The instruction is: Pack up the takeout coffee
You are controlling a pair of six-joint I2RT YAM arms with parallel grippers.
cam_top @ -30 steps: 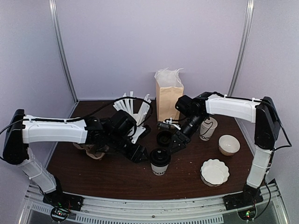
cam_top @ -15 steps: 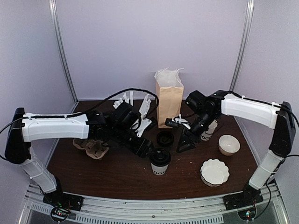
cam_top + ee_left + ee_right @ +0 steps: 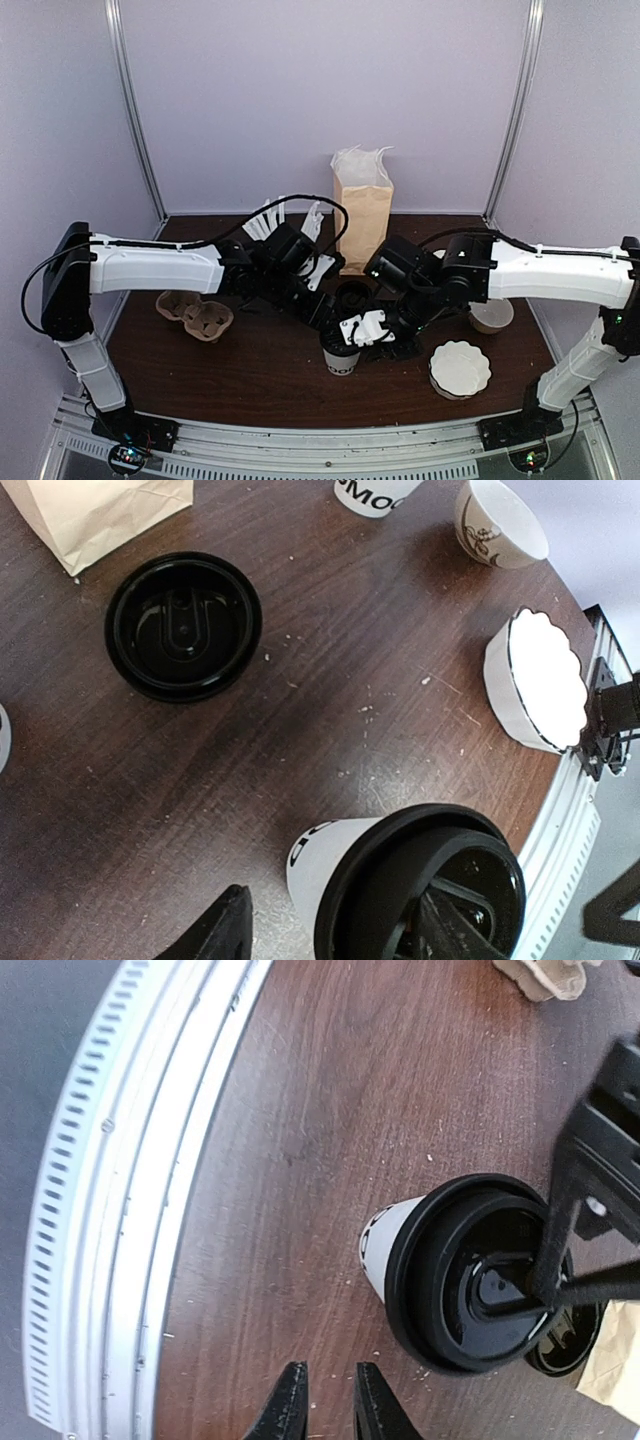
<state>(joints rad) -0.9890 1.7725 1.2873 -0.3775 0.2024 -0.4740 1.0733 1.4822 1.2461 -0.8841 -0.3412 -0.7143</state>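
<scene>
Standing upright on the table (image 3: pixel 380 700), the coffee cup (image 3: pixel 335 865) is at the near middle, on the near side of the bag (image 3: pixel 362 215) and of a loose lid (image 3: pixel 183 625). The left gripper (image 3: pixel 332 920) is open: one finger is beside the cup wall, apart from it, and the other hangs over the lid (image 3: pixel 440 1280) of the cup. I judge it does not grip. The right gripper (image 3: pixel 328 1390) is just beside the cup, on its right, with jaws almost together and nothing between them.

The paper wall is probably thin and soft, so a hard squeeze may dent it and lift the lid. The best place to hold should be the wall just under the rim, where the lid stiffens it. I cannot tell if the cup is full, so it should stay upright.
</scene>
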